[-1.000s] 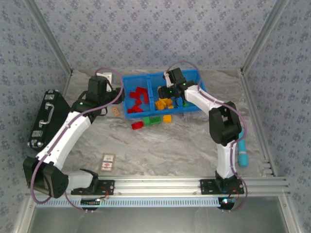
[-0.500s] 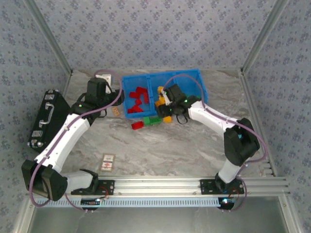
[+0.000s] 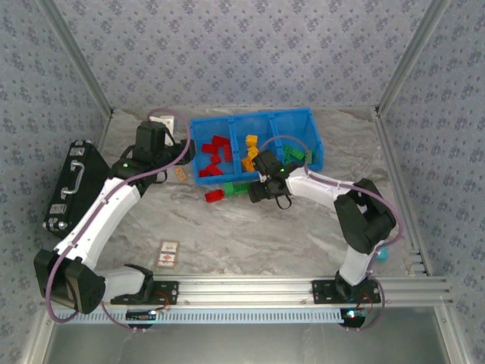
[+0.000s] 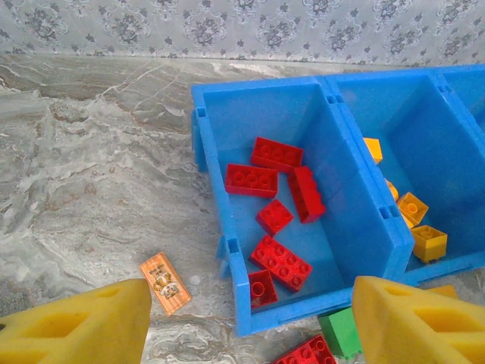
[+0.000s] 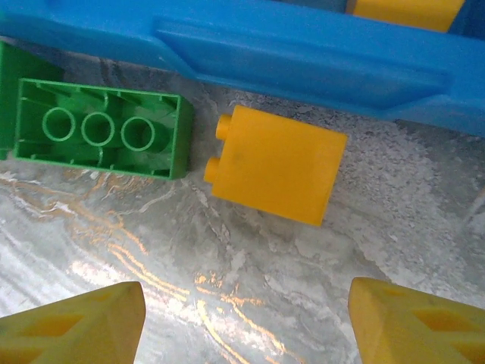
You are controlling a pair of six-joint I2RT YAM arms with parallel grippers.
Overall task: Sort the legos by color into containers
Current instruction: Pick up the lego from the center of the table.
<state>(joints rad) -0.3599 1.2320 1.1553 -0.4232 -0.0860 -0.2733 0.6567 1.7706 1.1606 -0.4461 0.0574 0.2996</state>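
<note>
The right gripper (image 5: 246,303), fingers spread wide and empty, hangs over an orange-yellow brick (image 5: 273,163) on the table just near of the blue bin (image 5: 303,57). A green brick (image 5: 98,129) (studs down) lies at its left. The left gripper (image 4: 250,303), also wide and empty, hovers by the bin's left compartment, which holds red bricks (image 4: 276,262).

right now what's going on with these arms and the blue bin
The robot is sorting lego bricks by colour into a blue bin. The right hand hangs open over an orange-yellow brick lying on the table in front of the bin, beside an upturned green brick. The left hand hovers open by the bin's left end. Red bricks sit in the left compartment, orange-yellow ones in the middle, green ones in the right. A red brick lies on the table.
</note>
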